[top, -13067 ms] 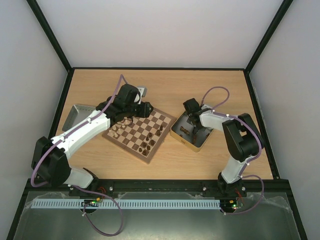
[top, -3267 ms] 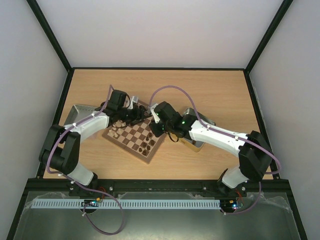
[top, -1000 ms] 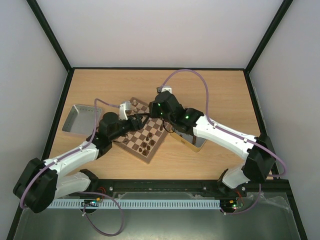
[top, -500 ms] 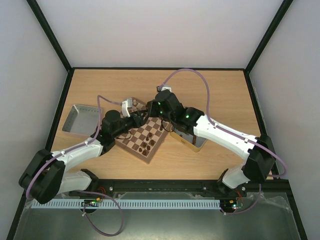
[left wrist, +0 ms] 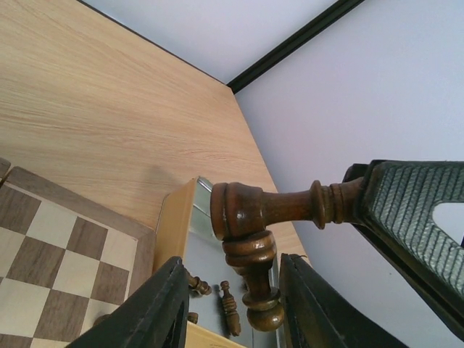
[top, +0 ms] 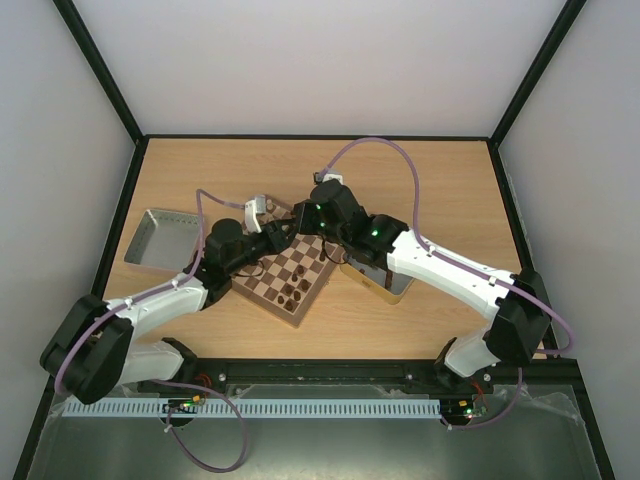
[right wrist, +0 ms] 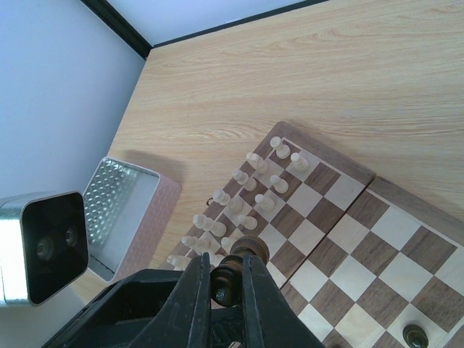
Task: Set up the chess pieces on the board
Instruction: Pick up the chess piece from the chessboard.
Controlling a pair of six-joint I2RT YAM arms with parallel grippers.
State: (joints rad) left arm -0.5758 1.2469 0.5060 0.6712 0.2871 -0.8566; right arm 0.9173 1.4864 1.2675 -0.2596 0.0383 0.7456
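The right claw (right wrist: 223,270) is pinching a dark brown piece (left wrist: 279,206) by its thin head end, with its fingers pressed onto it. The left claw (left wrist: 232,268) is standing spread, close against the right claw, and the board (top: 265,306) is lying beneath both.

From the left wrist, the dark brown piece is lying crosswise just beyond the left claw's fingertips. Its long axis is running from one finger's side to the other, with the broad base toward the left-hand finger and the head toward the right claw's ribbed pad (left wrist: 413,210). A second dark piece (left wrist: 257,283) is showing under it, in the gap between the left claw's fingers. I cannot tell whether anything is gripping that one.

This is looking like a hand-over, or the right arm carrying its piece down to a square. The right arm is the nearer one, since it is already holding the piece. Because the axis is lying across the left claw's gap, that claw would probably be closing on the base end. Pale pieces (right wrist: 254,192) are standing in rows below the right claw.
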